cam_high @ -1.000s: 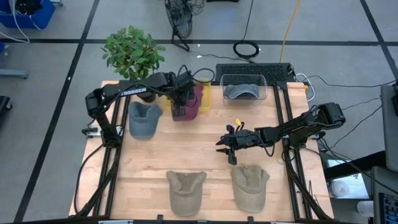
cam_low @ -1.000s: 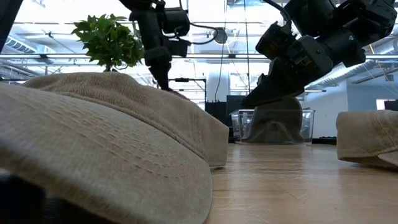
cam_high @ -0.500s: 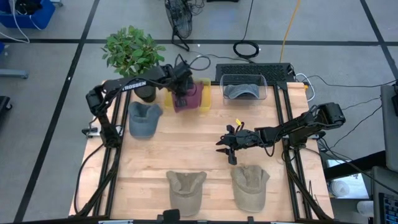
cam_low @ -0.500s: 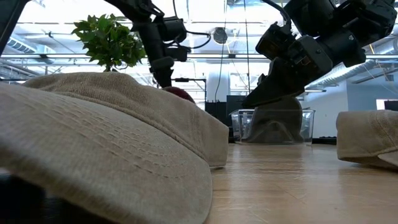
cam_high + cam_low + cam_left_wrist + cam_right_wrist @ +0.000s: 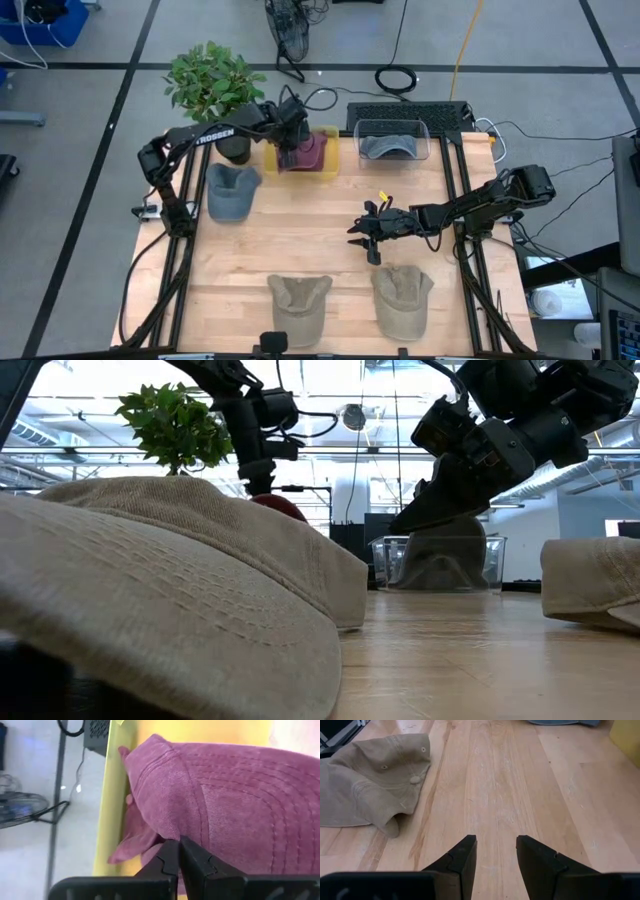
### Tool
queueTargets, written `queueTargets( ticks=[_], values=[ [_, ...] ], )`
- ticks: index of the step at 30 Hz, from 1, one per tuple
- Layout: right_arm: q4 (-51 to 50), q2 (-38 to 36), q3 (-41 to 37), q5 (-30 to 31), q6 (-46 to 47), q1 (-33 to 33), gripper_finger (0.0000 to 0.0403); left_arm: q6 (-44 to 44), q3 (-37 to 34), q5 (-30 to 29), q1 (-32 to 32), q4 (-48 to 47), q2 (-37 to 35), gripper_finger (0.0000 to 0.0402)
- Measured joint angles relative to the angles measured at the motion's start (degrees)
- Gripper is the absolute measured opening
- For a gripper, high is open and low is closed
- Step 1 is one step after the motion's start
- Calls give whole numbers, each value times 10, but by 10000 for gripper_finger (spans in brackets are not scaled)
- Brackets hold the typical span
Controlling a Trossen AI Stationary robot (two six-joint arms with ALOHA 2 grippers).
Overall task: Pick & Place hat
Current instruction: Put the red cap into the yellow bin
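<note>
A maroon hat (image 5: 306, 153) sits over a yellow bin (image 5: 331, 152) at the table's far edge, with my left gripper (image 5: 289, 152) shut on it. The left wrist view shows the hat (image 5: 225, 805) spread inside the bin's yellow wall (image 5: 114, 810). My right gripper (image 5: 364, 237) hovers open above the middle of the table with nothing between its fingers (image 5: 462, 857). A blue-grey hat (image 5: 229, 190) lies crown up on the table at the left. Two tan hats (image 5: 300, 305) (image 5: 402, 300) lie near the front edge. My left gripper pinches the maroon hat's edge (image 5: 172, 832) between its two shut fingers, beside where the stitched brim meets the crown. The fingers slant down from the table's left side. The hat lies spread over the yellow bin; whether it rests on the bin's floor, I cannot tell.
A clear bin (image 5: 392, 140) holding a grey hat stands at the far edge, right of the yellow bin. A potted plant (image 5: 213, 85) stands at the far left corner. In the low view a tan hat (image 5: 180, 580) fills the foreground. Bare wood lies mid-table.
My left gripper has carried the maroon hat toward the table's far edge, farther over the yellow bin, tipping as it went. More of the bin's yellow rim shows around the hat now. The gripper has stayed shut on the hat.
</note>
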Motion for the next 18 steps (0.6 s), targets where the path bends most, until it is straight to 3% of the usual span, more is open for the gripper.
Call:
queueTargets(
  ticks=[7,18],
  values=[
    [0,0,0,0,0,0,125,18,1,-42,-16,25,0,13],
    [-4,0,0,0,0,0,125,22,58,-44,-24,-2,-1,13]
  ],
)
